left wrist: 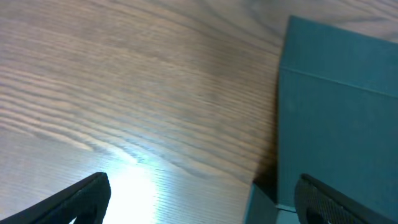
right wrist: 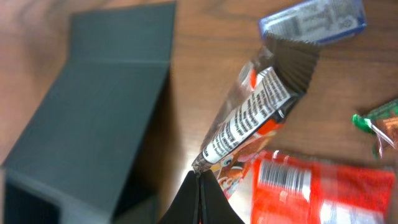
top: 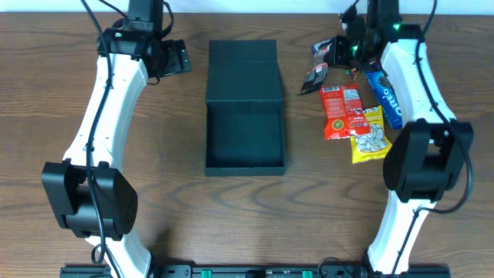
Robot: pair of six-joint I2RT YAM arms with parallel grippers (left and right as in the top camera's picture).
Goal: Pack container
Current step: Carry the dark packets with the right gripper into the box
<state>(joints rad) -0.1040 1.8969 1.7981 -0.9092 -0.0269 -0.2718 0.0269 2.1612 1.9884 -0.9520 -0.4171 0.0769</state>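
Overhead, the dark teal square cardboard container (top: 244, 108) sits mid-table on the brown wooden table (top: 62, 116), its flap lid thrown back to the far side. The left gripper (top: 171, 58) hangs far-left of it. The right gripper (top: 340, 51) is far-right, over a glossy dark snack packet (top: 316, 78), a red packet (top: 340, 113), a yellow packet (top: 370, 136) and a blue packet (top: 386, 97).

Left wrist view adds what overhead hides: the left gripper (left wrist: 202, 194) has its jaws wide apart over bare wood, the container (left wrist: 339, 118) at right.

Right wrist view shows the right gripper (right wrist: 200, 182) with jaws together, pinching the dark snack packet's (right wrist: 255, 118) near corner, and a small green wrapper (right wrist: 379, 119) at right.
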